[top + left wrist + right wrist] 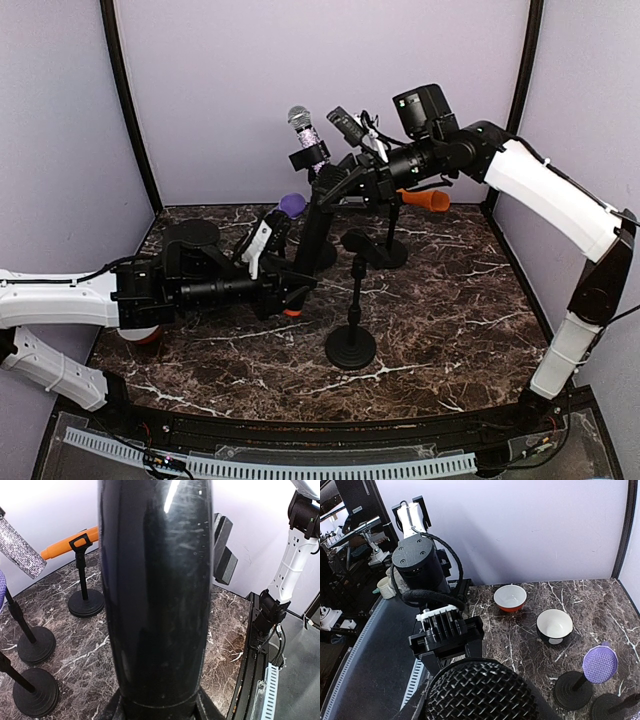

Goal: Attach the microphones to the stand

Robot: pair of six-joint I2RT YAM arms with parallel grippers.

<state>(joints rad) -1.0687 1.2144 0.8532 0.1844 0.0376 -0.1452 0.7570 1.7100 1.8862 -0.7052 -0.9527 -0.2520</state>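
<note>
Three of four microphones seated on stands; the fourth is in hand
Seated: orange microphone [425,199], purple microphone [291,205], glittery lilac microphone [305,130]. Remaining: the black microphone [155,590], clamped near its orange end by the left gripper [288,292], its mesh head up at the right gripper [355,135], whose jaw state cannot be determined. One empty stand [353,300] waits at the front, so the last mount appears outstanding. Count: four microphones, four stands, two bowls [510,598]

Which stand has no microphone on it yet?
The front stand, lowest in the top view: its clip is empty. The others carry the orange mic, lilac mic and purple mic.
</note>
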